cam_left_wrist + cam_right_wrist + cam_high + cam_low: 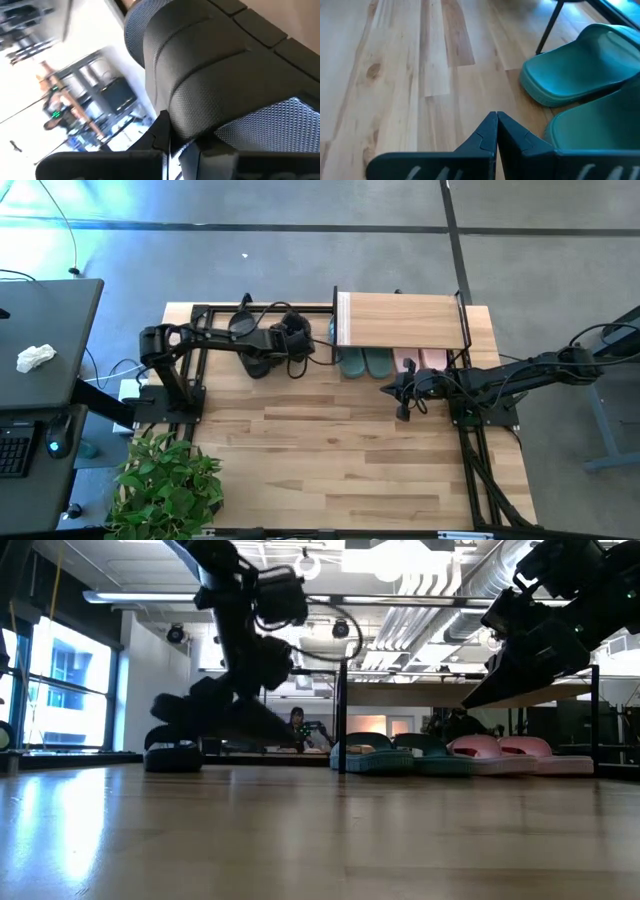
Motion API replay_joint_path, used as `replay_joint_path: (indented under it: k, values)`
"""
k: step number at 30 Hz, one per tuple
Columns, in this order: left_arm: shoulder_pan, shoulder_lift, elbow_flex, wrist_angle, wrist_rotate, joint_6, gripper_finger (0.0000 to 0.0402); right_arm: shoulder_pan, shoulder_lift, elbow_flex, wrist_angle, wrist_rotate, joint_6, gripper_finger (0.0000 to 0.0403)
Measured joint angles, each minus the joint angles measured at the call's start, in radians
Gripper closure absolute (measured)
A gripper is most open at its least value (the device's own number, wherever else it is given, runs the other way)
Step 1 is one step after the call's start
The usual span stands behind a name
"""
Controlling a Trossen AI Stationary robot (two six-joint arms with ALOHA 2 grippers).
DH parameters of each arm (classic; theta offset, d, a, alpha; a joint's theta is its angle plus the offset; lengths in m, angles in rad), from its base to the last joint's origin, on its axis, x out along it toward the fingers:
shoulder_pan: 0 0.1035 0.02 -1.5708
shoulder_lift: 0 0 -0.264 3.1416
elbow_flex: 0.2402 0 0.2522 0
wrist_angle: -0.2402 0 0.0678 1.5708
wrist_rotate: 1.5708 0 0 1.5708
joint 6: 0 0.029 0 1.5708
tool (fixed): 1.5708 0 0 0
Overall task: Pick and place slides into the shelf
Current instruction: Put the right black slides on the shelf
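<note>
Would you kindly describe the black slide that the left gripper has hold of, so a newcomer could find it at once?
Start from the shelf at the table's far edge, with teal slides and pink slides under it. Just outside its left end, the left gripper is shut on the black slide. It is the only slide a gripper holds; another black one lies on the table nearby.
</note>
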Motion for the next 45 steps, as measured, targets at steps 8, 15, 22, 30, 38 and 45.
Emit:
replay_joint_path:
  k: [8,15,22,30,38,45]
  values:
    - [-0.077,-0.048,0.105,-0.035,-0.149,-0.082,0.0400,0.000,0.000,0.000,0.001,0.017,0.001,0.0403]
    - [-0.147,-0.095,0.218,-0.038,-0.265,-0.130,0.0400,0.000,0.000,0.000,0.019,0.016,0.012,0.0403]
    - [-0.234,-0.101,0.362,-0.011,-0.303,-0.207,0.0401,0.000,0.000,0.000,0.184,0.016,0.125,0.0403]
    - [-0.327,-0.093,0.399,0.270,-0.345,-0.149,0.0401,0.025,0.003,0.000,0.484,0.163,0.209,0.0403]
    - [-0.360,0.001,0.399,0.335,-0.388,-0.144,0.0401,0.097,0.037,0.000,0.731,0.330,0.127,0.0386]
    - [-0.367,0.072,0.397,0.357,-0.392,-0.144,0.0401,0.055,0.088,0.000,0.811,0.331,0.077,0.0299]
